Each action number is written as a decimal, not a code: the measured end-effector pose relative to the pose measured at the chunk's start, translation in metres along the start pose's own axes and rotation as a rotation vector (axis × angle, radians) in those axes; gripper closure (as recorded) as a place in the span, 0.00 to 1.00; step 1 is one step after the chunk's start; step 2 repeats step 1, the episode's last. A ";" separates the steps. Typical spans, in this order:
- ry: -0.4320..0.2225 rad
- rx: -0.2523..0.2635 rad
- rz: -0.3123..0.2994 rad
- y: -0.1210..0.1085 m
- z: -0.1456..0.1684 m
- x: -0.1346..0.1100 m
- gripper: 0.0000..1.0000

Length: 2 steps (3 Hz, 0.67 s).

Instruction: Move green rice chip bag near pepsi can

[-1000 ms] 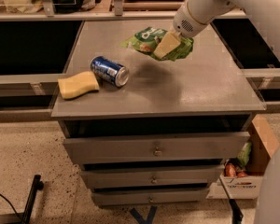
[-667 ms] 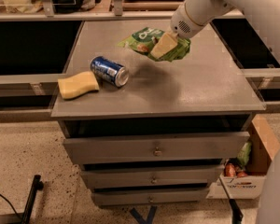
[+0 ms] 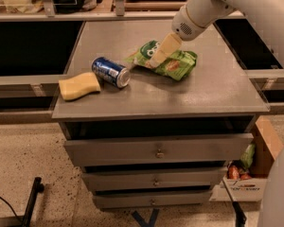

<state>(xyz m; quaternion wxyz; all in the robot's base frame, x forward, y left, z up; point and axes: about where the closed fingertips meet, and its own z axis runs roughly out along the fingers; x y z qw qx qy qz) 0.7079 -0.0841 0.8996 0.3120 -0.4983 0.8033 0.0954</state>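
Note:
The green rice chip bag [image 3: 173,63] is a crinkled light-green bag at the middle back of the grey cabinet top [image 3: 199,96]. My gripper [image 3: 156,60] reaches down from the upper right and is open just above the bag's left part, its cream finger [image 3: 164,48] lying over the bag. The bag is on the surface. The pepsi can [image 3: 110,72] is dark blue and lies on its side to the left of the bag, silver end facing front right, a short gap from the bag.
A yellow sponge [image 3: 79,85] lies at the left front, touching the can. Closed drawers [image 3: 156,150] sit below the top. A cardboard box with snacks [image 3: 246,167] stands on the floor at the right. Dark shelving flanks the cabinet.
My gripper has opened and let go of the bag, which now lies on the cabinet top. The can and sponge have not moved.

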 end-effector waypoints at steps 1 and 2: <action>0.000 0.000 0.000 0.000 0.000 0.000 0.00; 0.000 0.000 0.000 0.000 0.000 0.000 0.00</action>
